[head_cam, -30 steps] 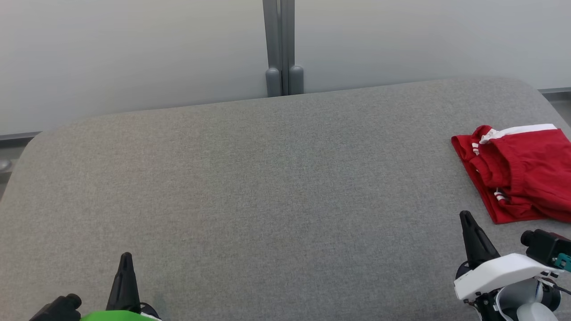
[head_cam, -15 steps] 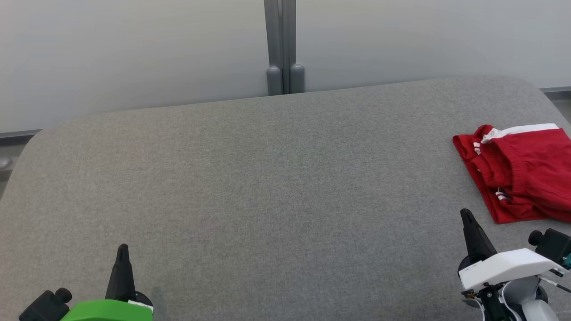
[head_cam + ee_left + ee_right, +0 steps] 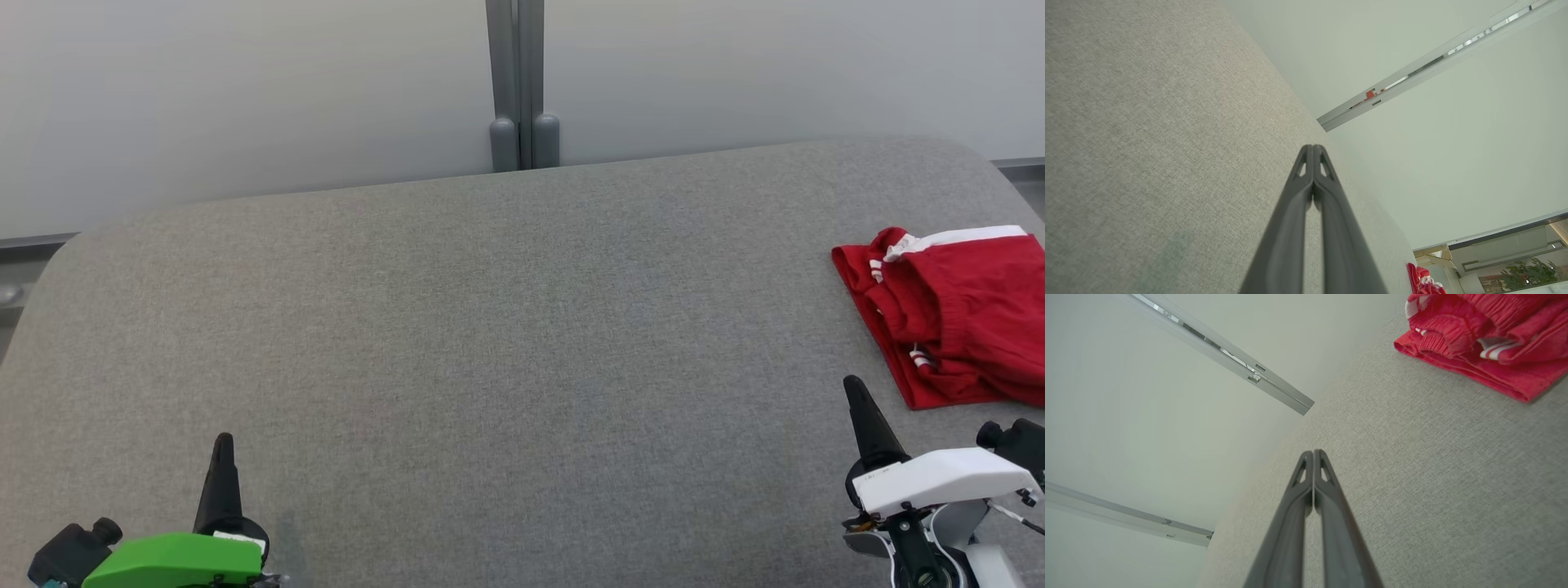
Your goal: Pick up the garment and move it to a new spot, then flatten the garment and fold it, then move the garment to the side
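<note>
right gripper (image 3: 852, 384) closed | left gripper (image 3: 223, 441) closed | garment (image 3: 963, 318) near right gripper, not touching

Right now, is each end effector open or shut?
Left end effector: shut, holding nothing.
Right end effector: shut, holding nothing.

Red shorts (image 3: 955, 318) folded, far right on grey fabric counter (image 3: 490, 327). Left gripper (image 3: 222, 445) low left, right gripper (image 3: 853, 385) near shorts, not touching; both pinched closed.

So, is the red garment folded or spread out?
Folded: the garment lies as a compact layered bundle at the right of the grey surface.
</note>
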Controlling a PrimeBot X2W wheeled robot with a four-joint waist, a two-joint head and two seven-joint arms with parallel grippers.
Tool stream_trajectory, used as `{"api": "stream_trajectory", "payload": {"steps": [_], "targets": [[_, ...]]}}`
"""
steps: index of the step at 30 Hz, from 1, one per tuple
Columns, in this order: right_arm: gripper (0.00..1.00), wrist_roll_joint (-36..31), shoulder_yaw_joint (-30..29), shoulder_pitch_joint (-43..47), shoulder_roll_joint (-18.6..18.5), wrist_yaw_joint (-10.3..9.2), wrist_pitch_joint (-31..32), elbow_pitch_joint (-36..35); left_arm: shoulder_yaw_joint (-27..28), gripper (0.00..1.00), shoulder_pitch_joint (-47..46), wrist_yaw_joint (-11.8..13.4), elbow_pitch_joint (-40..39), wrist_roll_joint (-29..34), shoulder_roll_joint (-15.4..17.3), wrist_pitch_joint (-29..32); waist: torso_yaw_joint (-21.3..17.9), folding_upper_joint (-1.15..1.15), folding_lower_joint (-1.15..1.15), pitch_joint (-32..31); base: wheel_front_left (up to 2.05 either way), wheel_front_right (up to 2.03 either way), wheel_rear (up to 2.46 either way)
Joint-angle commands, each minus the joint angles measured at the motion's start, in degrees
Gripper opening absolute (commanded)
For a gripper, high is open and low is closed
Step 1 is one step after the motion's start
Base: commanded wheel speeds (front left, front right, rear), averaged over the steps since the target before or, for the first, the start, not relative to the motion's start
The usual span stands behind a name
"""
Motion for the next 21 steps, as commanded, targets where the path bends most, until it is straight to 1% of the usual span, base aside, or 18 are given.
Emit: {"api": "stream_trajectory", "payload": {"steps": [1, 21], "targets": [[0.0, 1.78, -0.38, -1.59, 0.02, -0.03, 0.29, -0.32, 0.41, 0.0, -1.73, -0.19, -0.46, -1.52, 0.39, 0.41, 0.02, 0.0, 0.0, 0.03, 0.0, 0.0, 0.0], [0.0, 13.41, -1.61, -2.77, 1.0, -0.04, 2.25, 0.68, 1.13, 0.0, -3.79, -0.37, 0.14, -12.02, 0.47, 3.54, 0.28, 0.0, 0.0, 0.4, 0.0, 0.0, 0.0]]}}
